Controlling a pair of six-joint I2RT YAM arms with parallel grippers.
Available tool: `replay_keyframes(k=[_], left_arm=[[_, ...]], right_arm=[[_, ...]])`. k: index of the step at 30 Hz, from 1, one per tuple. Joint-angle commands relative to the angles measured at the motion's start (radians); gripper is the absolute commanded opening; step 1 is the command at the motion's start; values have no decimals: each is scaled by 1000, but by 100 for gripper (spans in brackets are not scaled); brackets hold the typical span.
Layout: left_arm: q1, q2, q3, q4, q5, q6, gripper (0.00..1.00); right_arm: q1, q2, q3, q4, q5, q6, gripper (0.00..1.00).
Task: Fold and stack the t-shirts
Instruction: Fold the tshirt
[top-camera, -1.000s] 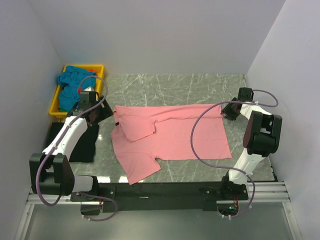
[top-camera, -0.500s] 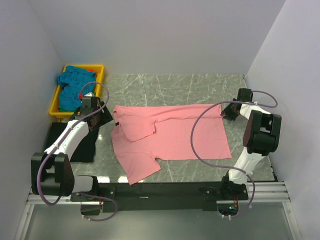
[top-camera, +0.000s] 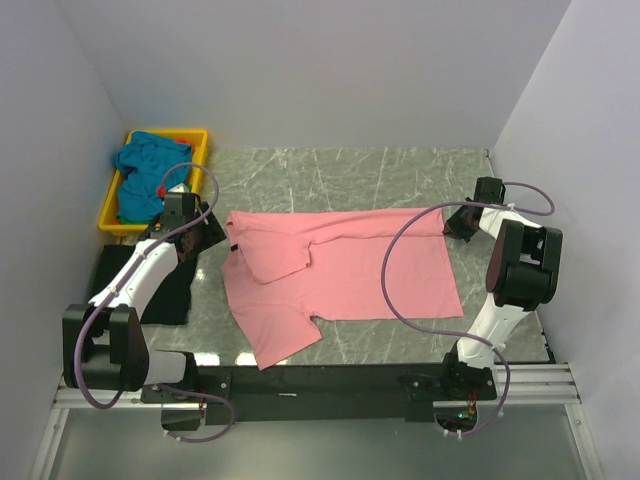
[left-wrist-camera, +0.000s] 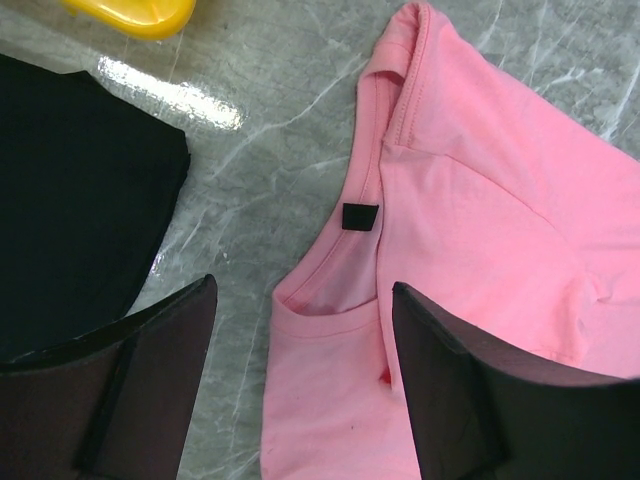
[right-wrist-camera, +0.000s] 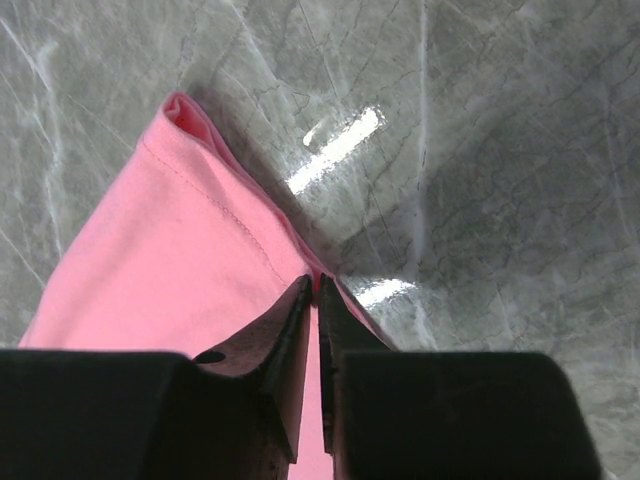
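The salmon-pink short-sleeved cloth t-shirt (top-camera: 350, 275) is lying spread on the grey marbled bench (top-camera: 400, 170) — the first fold is already made. The right tool (right-wrist-camera: 312, 288) is pinching the far hem corner, while the left tool (left-wrist-camera: 300, 310) is hovering open over the collar — likely needing to drop and close there.

Table (top-camera: 400, 170): grey marble pattern with pale veins, fills mid frame. Back wall (top-camera: 320, 70), left wall (top-camera: 40, 150) and right wall (top-camera: 590, 200): plain, pale, boxing the table in. Light even; bright glare streaks (right-wrist-camera: 335, 150) on the tabletop (glossy finish). Black rail (top-camera: 330, 380) along lower edge, grey surface (top-camera: 300, 450) below it.
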Motion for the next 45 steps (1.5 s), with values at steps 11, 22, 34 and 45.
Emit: replay_keyframes(k=[11,22,34,45], left_arm=[[-4,-5,13,30,0,1,76],[-4,8,19,18,4,4,77],[-4,32,24,10,40,13,76],[-5,46,32,7,43,14,77]], right_arm=[[-6,-51,17,-36,29,-17,0],[-7,-102,35,-105,40,-44,0],[-16,-67,66,-154,80,-65,0],[100,-166,57,-79,88,-206,29]])
